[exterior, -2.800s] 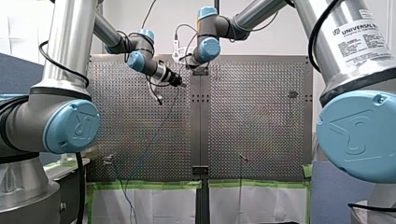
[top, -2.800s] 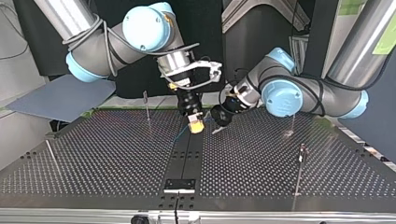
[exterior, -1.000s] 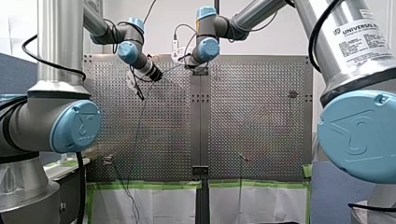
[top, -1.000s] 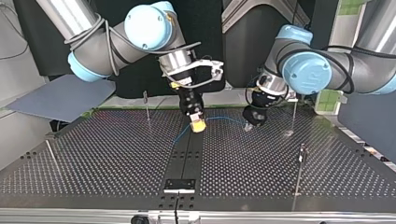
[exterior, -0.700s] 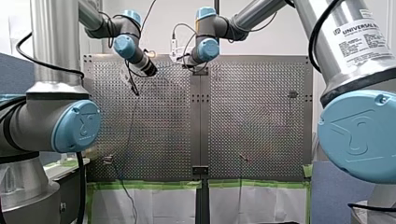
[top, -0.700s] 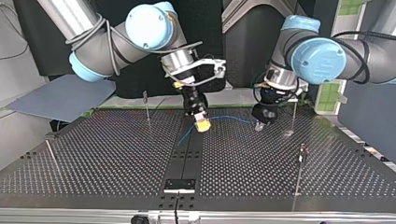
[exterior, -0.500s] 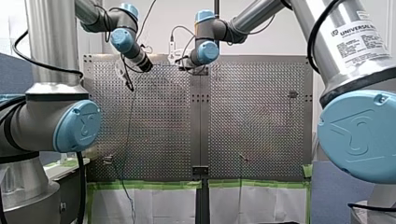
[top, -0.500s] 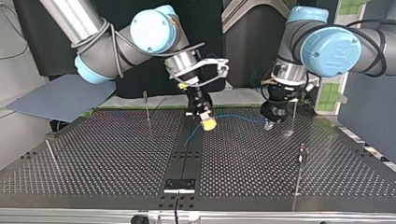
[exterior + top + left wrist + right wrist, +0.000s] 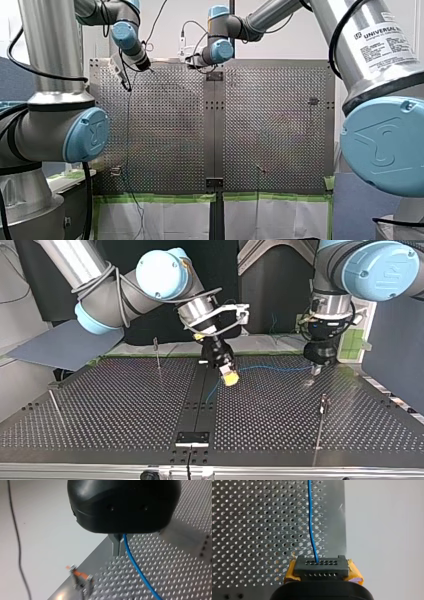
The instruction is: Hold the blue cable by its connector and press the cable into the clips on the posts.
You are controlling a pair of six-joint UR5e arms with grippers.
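blue cable (image 9: 309,517): comes straight out of the connector (image 9: 321,567). In the top view it strings across as a thin line toward the clip post (image 9: 76,581), where my other arm has it. No big sag, and I reckon that's the point, since a cable under some tension goes where you steer it.
connector: black block, well apart from the clip post, out over the table (image 9: 125,410). It's the stiff end, so grabbing there anchors the run without kinking the wire.
right gripper (image 9: 229,376): clamped snug on the connector, with a yellow pad (image 9: 355,572) on each side of the block and the cable poking out ahead.
left gripper (image 9: 118,547): near the clip post, which sits ahead of it and off to one side. The metal fingers (image 9: 115,545) are pinched nearly together and the cable runs out right at them. Looks like a light pinch on the cable, maybe more a guide than a hard grip.
clip post: thin upright by the table's edge with an orange clip (image 9: 80,574) on top. It's blurry, but I see no cable in it.
step: looks like lining the cable up with that clip. Early days, I'd say.
next: probably bring the left side over so the cable drops into the clip while the right anchors the end.
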